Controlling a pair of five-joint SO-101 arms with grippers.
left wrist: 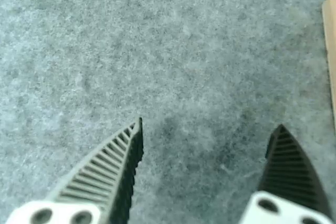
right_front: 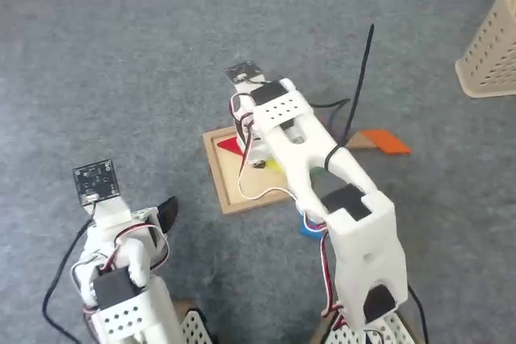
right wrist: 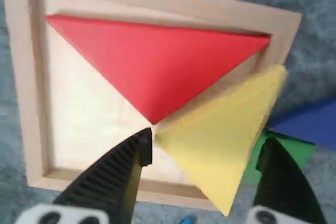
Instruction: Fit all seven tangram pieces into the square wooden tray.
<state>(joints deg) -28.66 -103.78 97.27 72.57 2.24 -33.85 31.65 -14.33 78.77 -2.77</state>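
We log the table point(right_front: 121, 78) as mottled grey, the tray point(right wrist: 157, 8) as pale blond wood, with a red triangle point(right wrist: 157, 61) and a yellow triangle point(right wrist: 220, 140) over it. Past the tray's edge we note a green piece point(right wrist: 303, 148), a blue piece point(right wrist: 310, 121) and an orange piece point(right_front: 385, 141). The left arm point(right_front: 121, 296) and right arm point(right_front: 322, 159) are white, the left gripper point(left wrist: 210, 124) has black, finely ribbed fingers point(left wrist: 113, 166), and the basket point(right_front: 492, 46) at the table's far right corner is cream with a grid of holes.

Tray point(right wrist: 157, 4): pale bare wood, smooth, floor faintly shiny; red triangle point(right wrist: 152, 66) and yellow triangle point(right wrist: 220, 140): solid-coloured, smooth, satin finish; worktop point(left wrist: 157, 51): grey carpet-like cloth, rough, matt; left gripper point(left wrist: 210, 124) fingers point(left wrist: 105, 177): black plastic, ridged, matt, on white plastic mounts; arm shells point(right_front: 355, 223): white plastic, smooth.
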